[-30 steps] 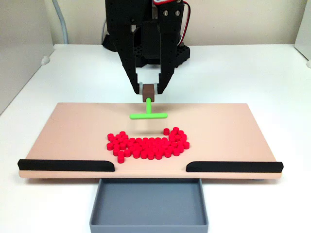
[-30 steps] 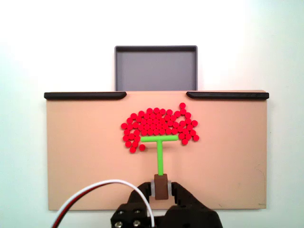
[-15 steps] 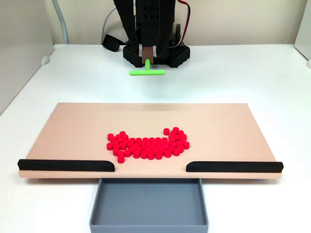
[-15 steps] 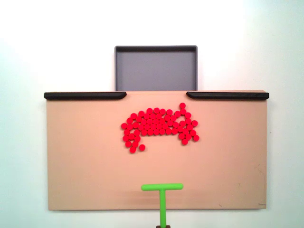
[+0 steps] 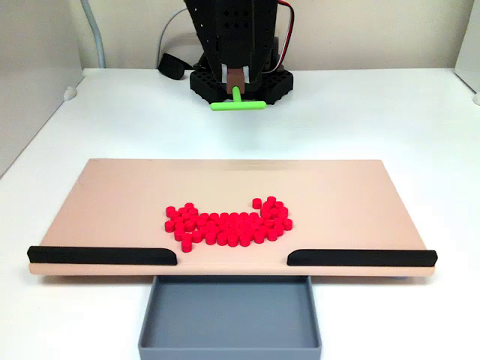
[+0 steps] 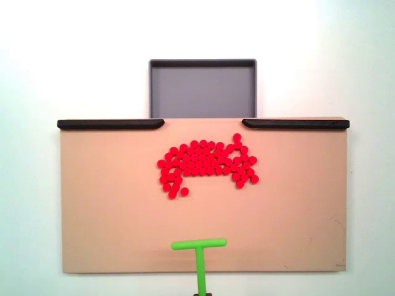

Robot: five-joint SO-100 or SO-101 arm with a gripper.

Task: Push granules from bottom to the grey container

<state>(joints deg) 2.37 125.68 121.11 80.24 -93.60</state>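
Pinching a green T-shaped plastic pusher (image 5: 237, 104), the black gripper (image 5: 237, 81) hangs well apart from the bright red cylindrical granules (image 5: 229, 223) on the tan board (image 6: 105, 203).

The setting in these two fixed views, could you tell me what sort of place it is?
Probably a lab test bench: a bare white table with a tan board, red granules and a grey container.

Bright, even light in both fixed views; soft focus.

The table (image 6: 74, 49) washed out to near white at the top of the top-down fixed view, with a faint cool tint at its sides. Shadows were soft and short, one under the board (image 5: 112, 195) edge in the front fixed view. The granules (image 5: 229, 223) looked oversaturated, their outlines slightly blurred. No edge distortion showed.
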